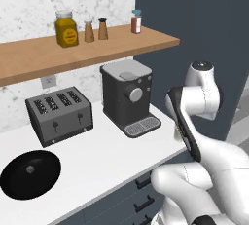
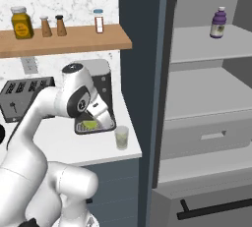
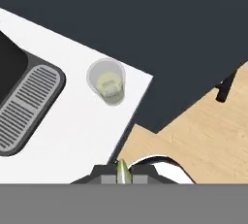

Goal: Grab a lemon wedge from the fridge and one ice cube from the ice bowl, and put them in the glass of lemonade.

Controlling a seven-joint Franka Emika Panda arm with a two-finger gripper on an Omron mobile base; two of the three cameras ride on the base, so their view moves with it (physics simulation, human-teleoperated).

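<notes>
End effector (image 3: 123, 175) is clenching the tiny yellow-green curved lemon wedge (image 3: 122, 170), pinching it across its thin flanks. Wedge is looking light, soft and slippery; a firm squeeze would likely crush it or let it slip. Small clear glass of lemonade (image 3: 107, 81) is standing beyond, near the white tabletop (image 3: 72, 131) edge, beside the black coffee machine's grated drip tray (image 3: 26, 109). Tall dark grey-blue fridge (image 2: 197, 98) is standing open, further off.
</notes>
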